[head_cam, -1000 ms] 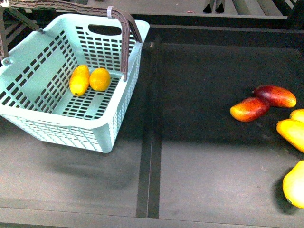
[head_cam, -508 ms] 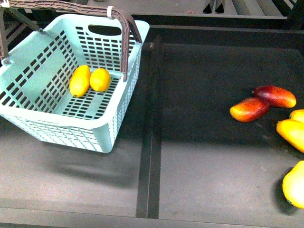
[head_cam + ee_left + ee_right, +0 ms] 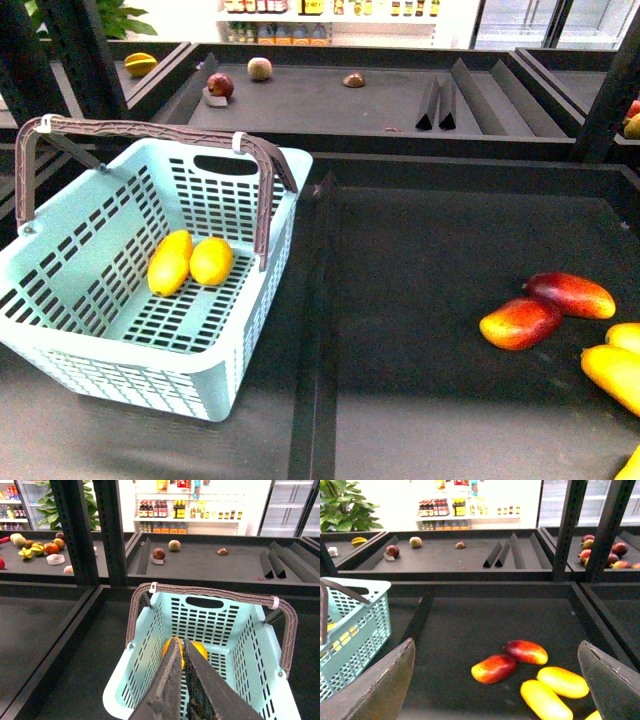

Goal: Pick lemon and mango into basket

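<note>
The left hand [image 3: 183, 647] hides part of the mango [image 3: 170, 647].

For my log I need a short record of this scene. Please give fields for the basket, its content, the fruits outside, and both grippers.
basket: aqua basket, handles up, on the left
content: mango and lemon, side by side, touching
outside: two red-and-yellow mangoes, yellow mangoes beside them
left gripper: shut, empty, above the basket
right gripper: open, empty

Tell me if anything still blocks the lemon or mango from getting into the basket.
Nothing visible does. The lemon and mango already lie side by side on the floor of the basket, under its raised handles.
</note>
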You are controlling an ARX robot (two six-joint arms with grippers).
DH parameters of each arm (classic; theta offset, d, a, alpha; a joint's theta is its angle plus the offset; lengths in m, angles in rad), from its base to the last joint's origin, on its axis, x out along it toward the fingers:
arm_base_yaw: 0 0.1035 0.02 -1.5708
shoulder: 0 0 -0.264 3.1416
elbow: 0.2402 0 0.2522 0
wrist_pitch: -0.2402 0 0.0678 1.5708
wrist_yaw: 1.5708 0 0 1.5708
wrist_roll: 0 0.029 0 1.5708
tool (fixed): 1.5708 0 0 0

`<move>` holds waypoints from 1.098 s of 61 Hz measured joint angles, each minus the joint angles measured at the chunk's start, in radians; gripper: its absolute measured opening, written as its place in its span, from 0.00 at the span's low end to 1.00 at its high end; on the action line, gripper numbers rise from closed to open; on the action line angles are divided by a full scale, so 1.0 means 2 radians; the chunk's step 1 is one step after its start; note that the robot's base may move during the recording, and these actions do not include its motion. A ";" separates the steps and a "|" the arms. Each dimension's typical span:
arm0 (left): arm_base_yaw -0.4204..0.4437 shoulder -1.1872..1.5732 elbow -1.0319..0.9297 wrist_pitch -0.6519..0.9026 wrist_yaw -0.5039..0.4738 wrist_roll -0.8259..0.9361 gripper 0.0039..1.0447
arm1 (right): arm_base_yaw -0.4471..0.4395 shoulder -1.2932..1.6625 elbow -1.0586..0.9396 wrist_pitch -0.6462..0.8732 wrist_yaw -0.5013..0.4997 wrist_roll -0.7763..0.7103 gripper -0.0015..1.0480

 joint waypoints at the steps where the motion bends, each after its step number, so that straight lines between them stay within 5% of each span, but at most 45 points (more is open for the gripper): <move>1: 0.000 -0.007 -0.002 -0.004 0.000 0.000 0.03 | 0.000 0.000 0.000 0.000 0.000 0.000 0.92; 9: 0.000 -0.031 -0.031 0.003 0.000 0.000 0.03 | 0.000 0.000 0.000 0.000 0.000 0.000 0.92; 67: 0.000 -0.340 -0.043 -0.285 0.000 0.002 0.03 | 0.000 0.000 0.000 0.000 0.000 0.000 0.92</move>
